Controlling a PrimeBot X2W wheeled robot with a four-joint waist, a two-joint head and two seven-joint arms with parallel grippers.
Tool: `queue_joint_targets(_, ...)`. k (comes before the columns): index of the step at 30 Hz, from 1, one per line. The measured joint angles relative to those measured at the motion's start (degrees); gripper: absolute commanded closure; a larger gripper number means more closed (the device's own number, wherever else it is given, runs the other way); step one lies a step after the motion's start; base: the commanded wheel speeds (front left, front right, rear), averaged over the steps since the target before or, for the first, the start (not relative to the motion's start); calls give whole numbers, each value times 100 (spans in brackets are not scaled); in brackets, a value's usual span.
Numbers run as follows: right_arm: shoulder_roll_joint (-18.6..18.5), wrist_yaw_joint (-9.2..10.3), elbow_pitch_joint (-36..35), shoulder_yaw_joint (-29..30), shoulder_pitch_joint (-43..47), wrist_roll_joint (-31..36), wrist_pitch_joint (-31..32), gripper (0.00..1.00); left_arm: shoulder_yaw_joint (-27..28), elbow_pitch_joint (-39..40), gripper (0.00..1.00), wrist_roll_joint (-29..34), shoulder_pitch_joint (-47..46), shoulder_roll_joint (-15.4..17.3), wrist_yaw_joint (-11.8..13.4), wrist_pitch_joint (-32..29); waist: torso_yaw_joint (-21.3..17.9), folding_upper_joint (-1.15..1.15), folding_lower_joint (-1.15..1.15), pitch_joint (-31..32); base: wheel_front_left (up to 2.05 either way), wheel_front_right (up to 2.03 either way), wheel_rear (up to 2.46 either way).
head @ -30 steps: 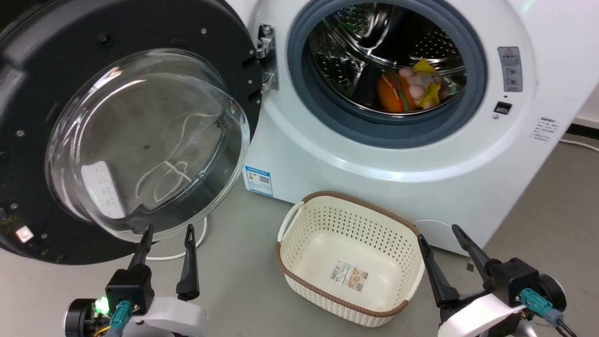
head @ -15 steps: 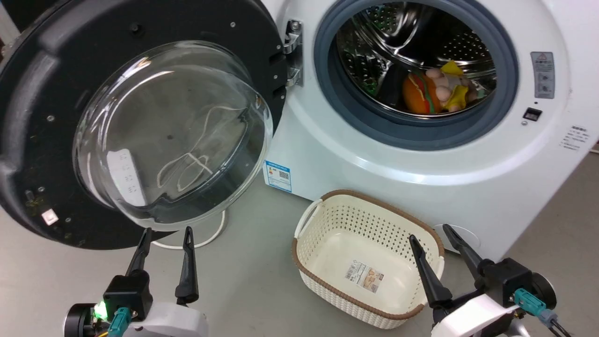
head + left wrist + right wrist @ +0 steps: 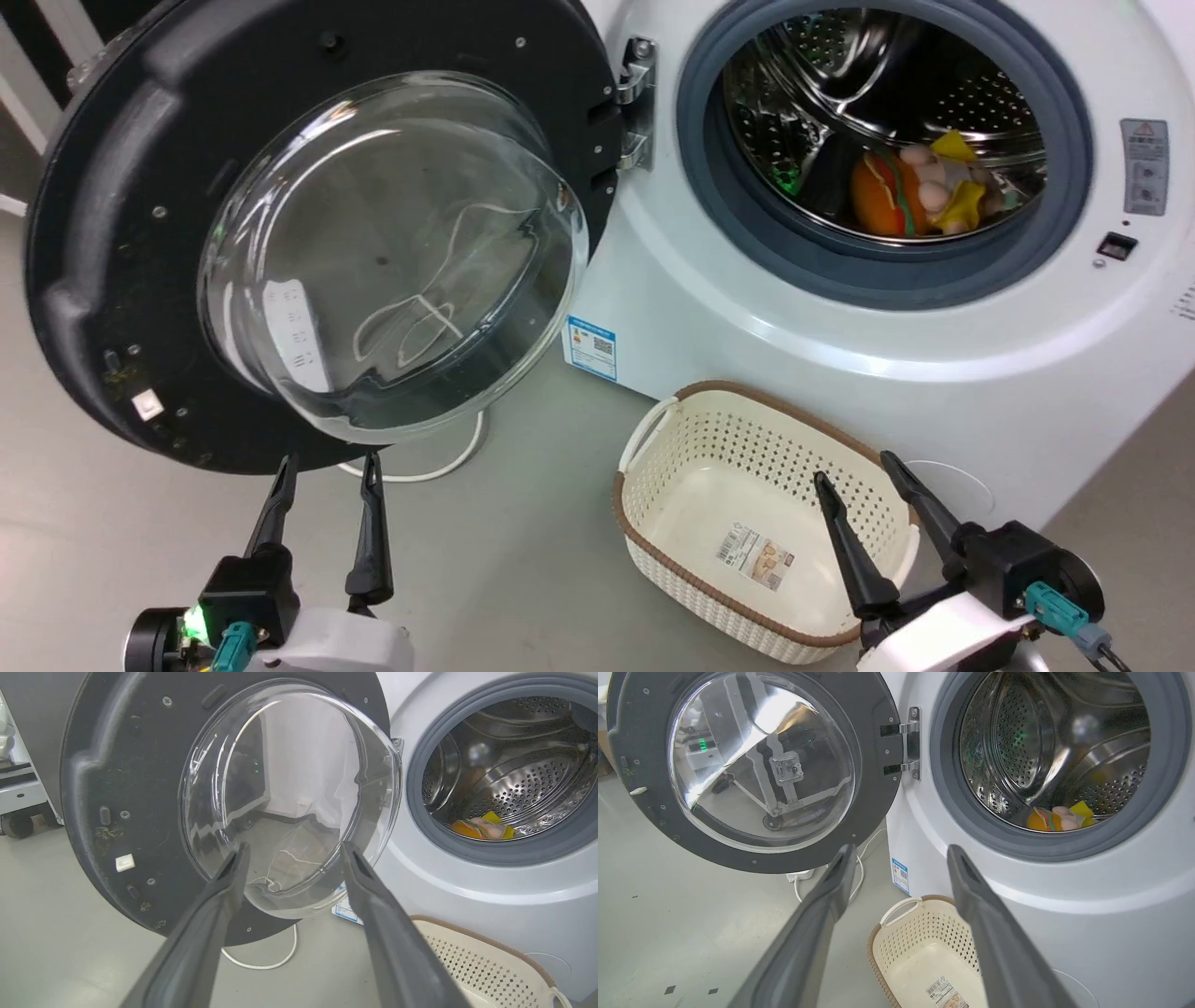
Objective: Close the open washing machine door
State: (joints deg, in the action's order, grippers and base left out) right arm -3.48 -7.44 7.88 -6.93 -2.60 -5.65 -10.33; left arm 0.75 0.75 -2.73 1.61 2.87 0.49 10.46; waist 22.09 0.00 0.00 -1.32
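Observation:
The washing machine door point(image 3: 112, 233) point(image 3: 126, 765) point(image 3: 873, 802) stands swung wide open to the left, black rim and bulging glass bowl facing me, hung on a metal hinge point(image 3: 638, 103). The white washing machine point(image 3: 840, 364) point(image 3: 1064, 896) shows its grey gasket, steel drum and soft toys point(image 3: 920, 191) inside. My left gripper point(image 3: 327, 462) point(image 3: 292, 851) is open just below the door's lower edge, nothing between its fingers. My right gripper point(image 3: 854, 467) point(image 3: 901, 854) is open over the basket, apart from the door.
A cream perforated basket point(image 3: 691, 429) point(image 3: 896, 952) with a brown rim sits on the grey floor before the washer. A white cable point(image 3: 448, 462) loops on the floor under the door. Bare floor lies to the left.
The whole head picture has shifted right, so the camera has turned left. Both grippers hold the same open pose; the door stays wide open.

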Motion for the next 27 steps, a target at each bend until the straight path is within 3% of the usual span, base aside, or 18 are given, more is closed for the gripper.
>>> queue_joint_targets(1,0,0,10,-3,0,0,-18,0,0,0,66,-1,1,0,-10,2,23,0,0,0,0,0,0)
queue_joint_targets(2,0,0,18,-5,0,-1,-38,0,-7,-4,100,-4,1,0,-21,18,45,0,0,0,0,0,0)
queue_joint_targets(12,1,0,85,8,1,-87,-147,0,36,86,100,-212,5,-1,-126,127,284,0,0,-7,0,0,0)
queue_joint_targets(21,-55,0,-40,201,8,-90,-266,0,724,698,100,-742,-346,10,-548,246,492,0,0,-242,0,0,0)
queue_joint_targets(27,-88,0,-182,300,10,-80,-325,0,1240,928,100,-906,-1169,489,-689,323,556,0,1,-563,0,0,0)
